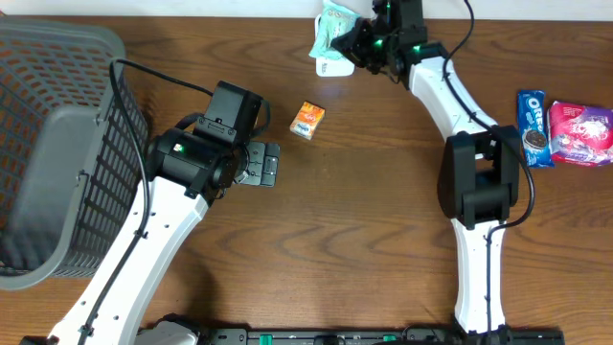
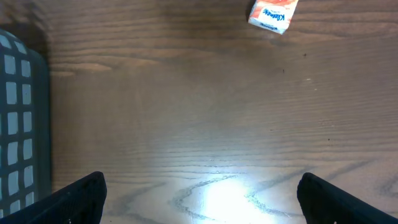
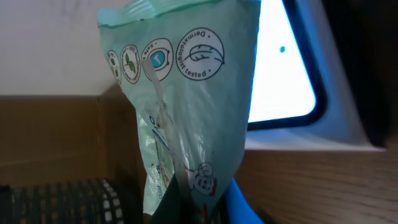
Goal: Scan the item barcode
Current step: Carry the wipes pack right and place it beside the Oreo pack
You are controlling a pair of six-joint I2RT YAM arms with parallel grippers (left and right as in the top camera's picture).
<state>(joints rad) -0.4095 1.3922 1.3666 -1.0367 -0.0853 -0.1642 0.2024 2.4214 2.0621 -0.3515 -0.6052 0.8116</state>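
– Mint-green packet fills the right wrist view, printed with round symbols, one reading "Dermatologist tested". Who has it?

– Right gripper. Its pincer is pinched tight on the packet's lower end, holding it up at the far edge of the desk. Just behind the packet stands a white-framed lit screen.

– Touching the screen?

– Can't tell; it's right beside it, no clearer than that.

– And the left gripper?

– Pincer spread wide, nothing in it, hanging over bare wood left of the desk's middle. Both fingertips show at the bottom corners of its own view.

– Anything else lying about?

– Small orange box, apart from that gripper, toward the far edge. Grey mesh basket takes the left edge. At the right edge a blue Oreo pack lies just beside a pink snack bag.
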